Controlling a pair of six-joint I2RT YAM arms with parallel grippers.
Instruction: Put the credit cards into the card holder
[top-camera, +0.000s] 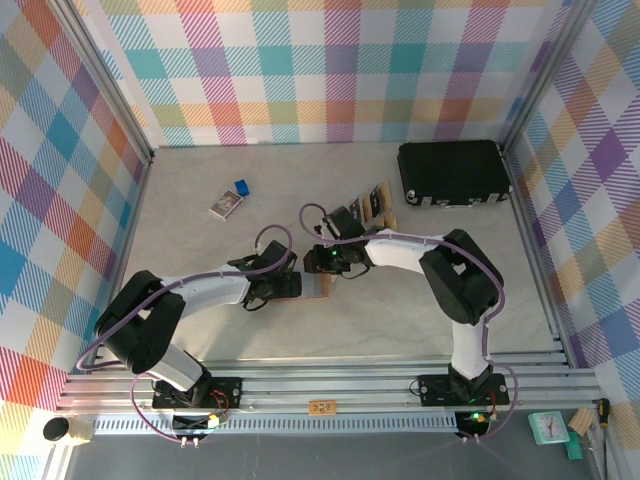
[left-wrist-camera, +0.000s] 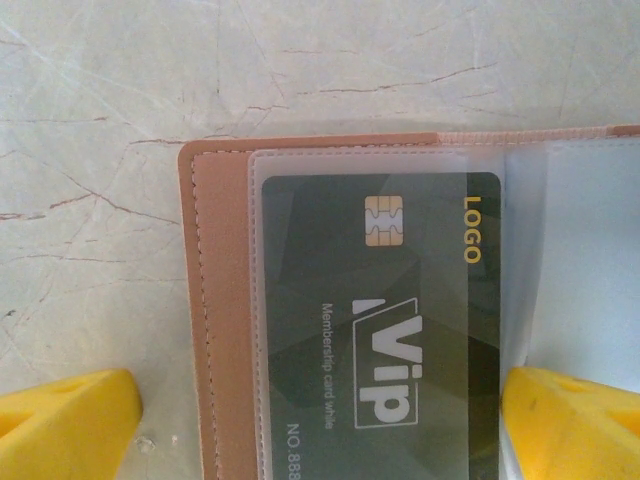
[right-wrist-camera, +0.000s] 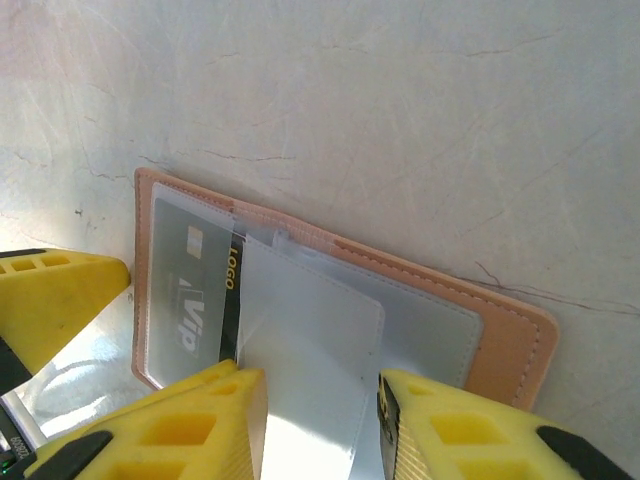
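A tan leather folding card holder (top-camera: 312, 286) lies open near the middle of the pale marbled table (top-camera: 433, 315), with a dark grey VIP credit card (left-wrist-camera: 380, 330) in its clear left pocket. The left gripper (left-wrist-camera: 320, 400) is spread wide, one yellow finger on each side of the VIP card. The right gripper (right-wrist-camera: 322, 400) stands narrowly apart around a loose clear plastic sleeve leaf (right-wrist-camera: 310, 330), possibly touching it. Several dark credit cards (top-camera: 371, 207) stand in a tan rack towards the far edge.

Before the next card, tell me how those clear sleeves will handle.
The clear sleeves look thin and glossy, so probably floppy and slippery. One curls up off the card holder, so it may flop about.
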